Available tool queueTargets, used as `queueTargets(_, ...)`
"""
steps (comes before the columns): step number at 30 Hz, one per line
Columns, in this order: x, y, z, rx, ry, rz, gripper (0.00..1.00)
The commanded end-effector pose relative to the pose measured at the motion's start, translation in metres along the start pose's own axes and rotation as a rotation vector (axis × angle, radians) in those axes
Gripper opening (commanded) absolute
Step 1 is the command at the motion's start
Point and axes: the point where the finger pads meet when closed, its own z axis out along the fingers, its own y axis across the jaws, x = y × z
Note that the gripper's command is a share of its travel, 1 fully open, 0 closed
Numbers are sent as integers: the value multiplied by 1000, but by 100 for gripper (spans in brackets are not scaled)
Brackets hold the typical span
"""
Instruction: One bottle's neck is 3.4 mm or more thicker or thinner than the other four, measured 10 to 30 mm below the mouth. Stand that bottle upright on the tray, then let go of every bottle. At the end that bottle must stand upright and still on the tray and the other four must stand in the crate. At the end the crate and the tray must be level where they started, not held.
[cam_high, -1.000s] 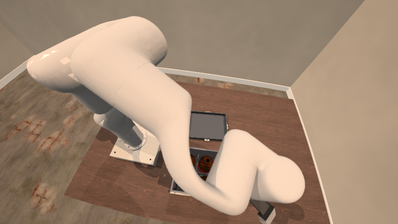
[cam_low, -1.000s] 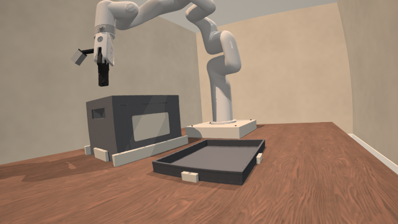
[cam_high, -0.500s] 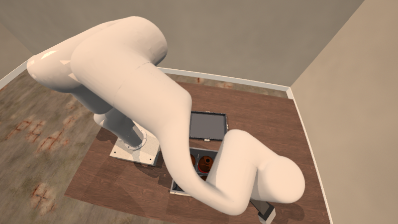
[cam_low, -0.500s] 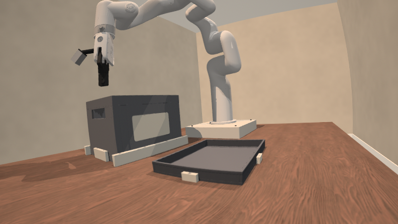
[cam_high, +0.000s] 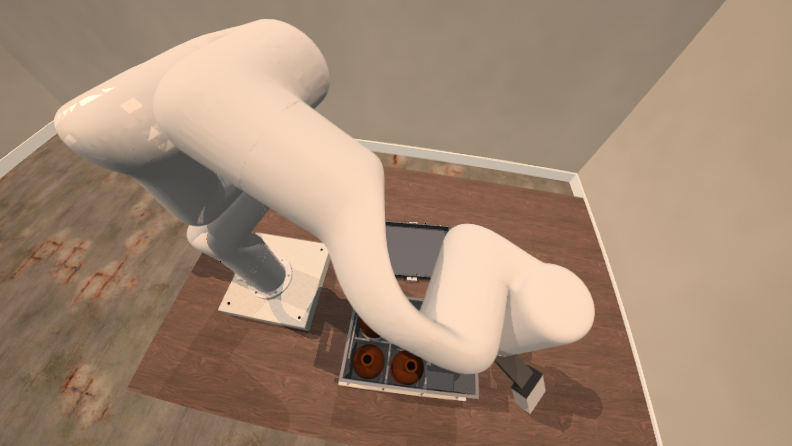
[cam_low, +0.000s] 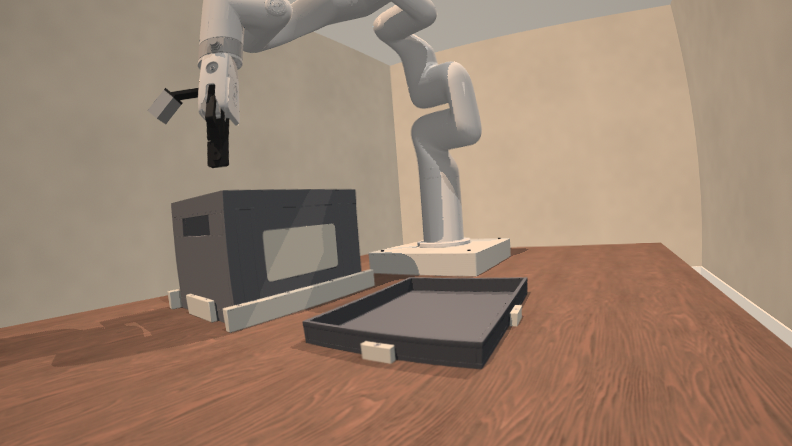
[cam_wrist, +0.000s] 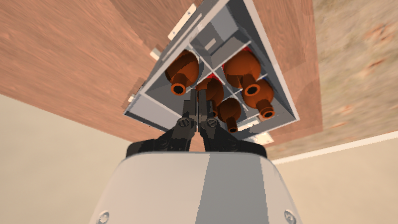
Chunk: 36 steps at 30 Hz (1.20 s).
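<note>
My gripper (cam_low: 217, 159) hangs well above the dark crate (cam_low: 266, 249), fingers pressed together with nothing between them. In the wrist view the shut fingertips (cam_wrist: 198, 102) point down over the middle of the open crate (cam_wrist: 215, 80). Several brown bottles stand in its compartments, among them one at the left (cam_wrist: 181, 72), one just beyond the fingertips and one at the right (cam_wrist: 261, 100). In the overhead view two bottle mouths (cam_high: 368, 360) (cam_high: 407, 365) show in the crate (cam_high: 407, 360); the arm hides the others and the gripper. The grey tray (cam_low: 421, 318) lies flat and holds nothing.
The crate sits between pale stop blocks (cam_low: 200, 306) and a long pale rail (cam_low: 299, 299). The tray has small pale blocks at its edges (cam_low: 377, 351). The arm's base plate (cam_low: 440, 254) stands behind the tray. Walls close off the back and right.
</note>
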Motion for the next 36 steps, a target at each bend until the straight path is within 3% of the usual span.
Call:
queueTargets(1,-28,-29,-2,2,7,2,0)
queueTargets(7,-32,-32,-2,2,7,2,0)
queueTargets(8,-32,-32,-2,2,7,2,65)
queueTargets(36,-32,-32,-2,2,7,2,65)
